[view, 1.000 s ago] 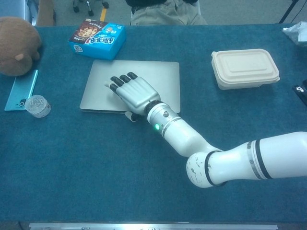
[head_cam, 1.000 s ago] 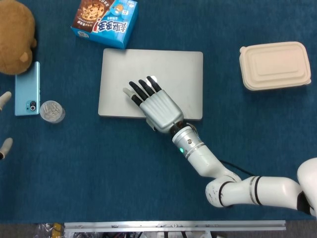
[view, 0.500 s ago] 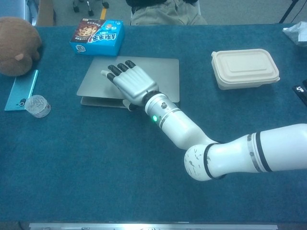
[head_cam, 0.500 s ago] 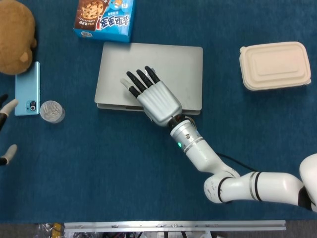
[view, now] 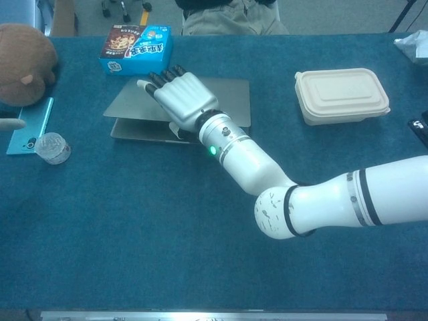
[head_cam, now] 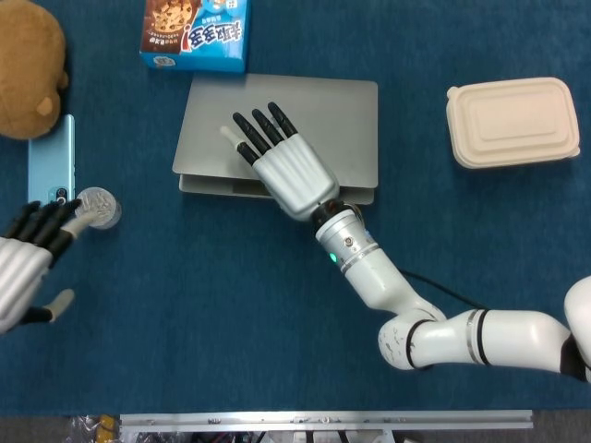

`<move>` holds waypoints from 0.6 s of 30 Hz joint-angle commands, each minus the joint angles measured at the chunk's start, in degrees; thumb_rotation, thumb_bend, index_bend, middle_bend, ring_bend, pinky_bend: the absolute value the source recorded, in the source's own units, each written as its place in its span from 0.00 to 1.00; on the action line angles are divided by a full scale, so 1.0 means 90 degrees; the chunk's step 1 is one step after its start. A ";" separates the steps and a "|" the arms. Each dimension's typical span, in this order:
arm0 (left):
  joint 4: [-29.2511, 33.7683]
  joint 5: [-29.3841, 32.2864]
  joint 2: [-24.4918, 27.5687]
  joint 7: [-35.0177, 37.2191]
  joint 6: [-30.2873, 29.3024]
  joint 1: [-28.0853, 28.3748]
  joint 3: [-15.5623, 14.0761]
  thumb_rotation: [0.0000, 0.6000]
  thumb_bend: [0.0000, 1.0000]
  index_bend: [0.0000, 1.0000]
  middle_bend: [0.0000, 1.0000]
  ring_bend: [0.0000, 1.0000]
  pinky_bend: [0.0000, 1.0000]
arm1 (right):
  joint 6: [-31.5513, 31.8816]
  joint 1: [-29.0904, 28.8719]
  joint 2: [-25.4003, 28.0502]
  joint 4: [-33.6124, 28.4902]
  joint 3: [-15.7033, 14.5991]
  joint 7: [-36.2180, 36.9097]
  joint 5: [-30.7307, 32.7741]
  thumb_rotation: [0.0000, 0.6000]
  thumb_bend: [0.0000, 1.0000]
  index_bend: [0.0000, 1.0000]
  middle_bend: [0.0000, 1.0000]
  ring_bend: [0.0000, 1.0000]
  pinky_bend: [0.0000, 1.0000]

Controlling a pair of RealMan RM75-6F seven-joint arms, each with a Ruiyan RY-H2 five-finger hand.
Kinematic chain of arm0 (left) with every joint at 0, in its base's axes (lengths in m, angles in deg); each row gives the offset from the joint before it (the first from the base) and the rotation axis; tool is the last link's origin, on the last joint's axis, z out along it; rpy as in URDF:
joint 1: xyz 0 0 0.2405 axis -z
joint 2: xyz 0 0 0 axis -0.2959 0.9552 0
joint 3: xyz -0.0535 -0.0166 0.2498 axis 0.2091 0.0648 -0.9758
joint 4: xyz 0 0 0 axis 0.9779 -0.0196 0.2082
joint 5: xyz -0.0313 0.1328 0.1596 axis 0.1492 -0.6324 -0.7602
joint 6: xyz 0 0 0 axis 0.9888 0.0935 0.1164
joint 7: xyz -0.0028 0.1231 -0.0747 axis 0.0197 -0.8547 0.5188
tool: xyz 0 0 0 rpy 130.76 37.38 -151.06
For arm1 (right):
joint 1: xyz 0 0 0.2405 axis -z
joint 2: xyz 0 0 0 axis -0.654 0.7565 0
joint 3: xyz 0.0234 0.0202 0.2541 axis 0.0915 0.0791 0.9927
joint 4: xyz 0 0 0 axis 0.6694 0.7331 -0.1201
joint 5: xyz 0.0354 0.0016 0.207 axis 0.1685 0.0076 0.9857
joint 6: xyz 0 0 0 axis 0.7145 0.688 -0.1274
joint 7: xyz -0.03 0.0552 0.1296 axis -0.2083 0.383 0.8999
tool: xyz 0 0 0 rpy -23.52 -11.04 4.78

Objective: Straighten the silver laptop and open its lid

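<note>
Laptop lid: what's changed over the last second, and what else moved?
The laptop lid has come up off its base at the near edge, lifted by the right robot hand, which shifted toward the far side with it. The left robot hand came into view near the small round jar. The snack box slid slightly farther away. The phone, plush toy and food container stayed put.

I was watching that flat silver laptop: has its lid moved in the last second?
Yes. The silver laptop's lid has lifted at its front edge, toward the blue snack box, raised by the right hand.
</note>
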 commanded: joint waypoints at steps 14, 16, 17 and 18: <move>0.0122 -0.0456 -0.0294 -0.0090 0.1114 0.0996 -0.0033 0.97 0.31 0.00 0.00 0.00 0.00 | 0.0175 -0.0257 0.0143 -0.0154 0.0093 -0.0282 0.0228 1.00 0.39 0.00 0.02 0.00 0.03; 0.0095 -0.0441 -0.0363 -0.0121 0.1216 0.1087 -0.0020 0.95 0.31 0.00 0.00 0.00 0.00 | 0.0195 -0.0287 0.0171 -0.0166 0.0090 -0.0326 0.0251 1.00 0.39 0.00 0.02 0.00 0.03; 0.0081 -0.0431 -0.0394 -0.0135 0.1252 0.1122 -0.0013 0.94 0.31 0.00 0.00 0.00 0.00 | 0.0201 -0.0299 0.0185 -0.0175 0.0090 -0.0345 0.0265 1.00 0.39 0.00 0.02 0.00 0.03; 0.0066 -0.0421 -0.0426 -0.0148 0.1286 0.1155 -0.0006 0.94 0.31 0.00 0.00 0.00 0.00 | 0.0210 -0.0311 0.0199 -0.0185 0.0091 -0.0363 0.0278 1.00 0.39 0.00 0.02 0.00 0.03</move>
